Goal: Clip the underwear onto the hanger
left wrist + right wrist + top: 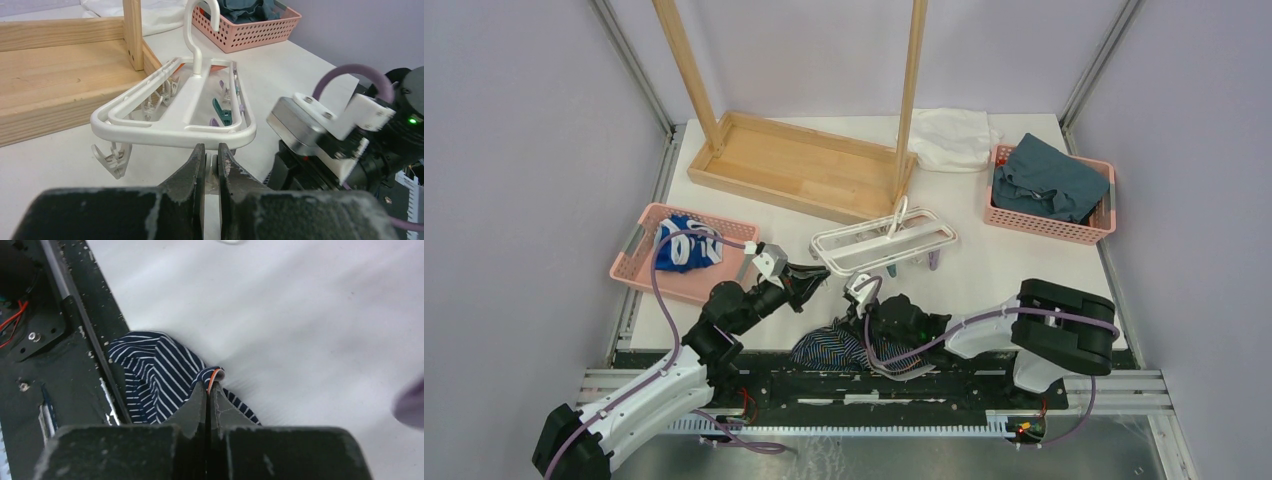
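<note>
1. Both arms reach over the white table (1024,275).
2. The hanger (170,131) is raised above mid-table.
3. The underwear (160,370) lies bunched at the table's near edge.
4. The right gripper (209,390) is pressed together, pinching the underwear's orange-trimmed edge.
5. The left gripper (211,150) sits at the hanger's near rail with its fingers nearly together; I cannot tell if it grips anything.

Widest open lane: bare table (994,255) betw hanger (884,243) & R pink basket (1044,228). Rear is tight, w/ hanger hook up near wooden rack (799,165) post & base. Front is cramped: left gripper (210,150) tips just short of hanger's near bar, right arm (984,325) close on its R. L pink basket (639,262) blocks far L. underwear (160,370) bunched at near edge, partly over black rail (75,305)
</note>
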Tool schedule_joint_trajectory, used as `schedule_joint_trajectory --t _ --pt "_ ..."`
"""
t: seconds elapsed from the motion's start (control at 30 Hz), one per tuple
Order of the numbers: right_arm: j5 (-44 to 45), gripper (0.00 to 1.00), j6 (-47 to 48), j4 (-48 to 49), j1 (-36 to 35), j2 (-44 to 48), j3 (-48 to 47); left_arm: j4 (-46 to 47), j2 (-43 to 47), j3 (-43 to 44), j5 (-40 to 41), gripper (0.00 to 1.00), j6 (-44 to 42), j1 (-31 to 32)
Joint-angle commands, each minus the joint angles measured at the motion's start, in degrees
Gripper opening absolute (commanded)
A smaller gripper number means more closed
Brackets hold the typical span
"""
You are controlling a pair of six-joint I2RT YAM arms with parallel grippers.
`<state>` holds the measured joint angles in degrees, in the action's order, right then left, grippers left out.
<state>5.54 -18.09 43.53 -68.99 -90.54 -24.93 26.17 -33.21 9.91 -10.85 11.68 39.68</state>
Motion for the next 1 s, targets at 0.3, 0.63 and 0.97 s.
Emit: schedule_joint_trajectory --t 0.3,0.63,0.97 --pt "2.8 0.62 6.4 -7.7 -1.6 8.8 -1.7 5.3 1.0 2.6 0.8 0.03 0.4 0.1" --pt "1.0 0.84 -4.9 -6.8 2.3 14.7 2.4 5.5 0.6 2.7 0.3 0.03 0.5 0.1" --pt "-6.4 0.84 -8.7 0.2 5.7 6.7 3.4 4.9 1.0 2.8 0.1 0.03 0.6 0.1"
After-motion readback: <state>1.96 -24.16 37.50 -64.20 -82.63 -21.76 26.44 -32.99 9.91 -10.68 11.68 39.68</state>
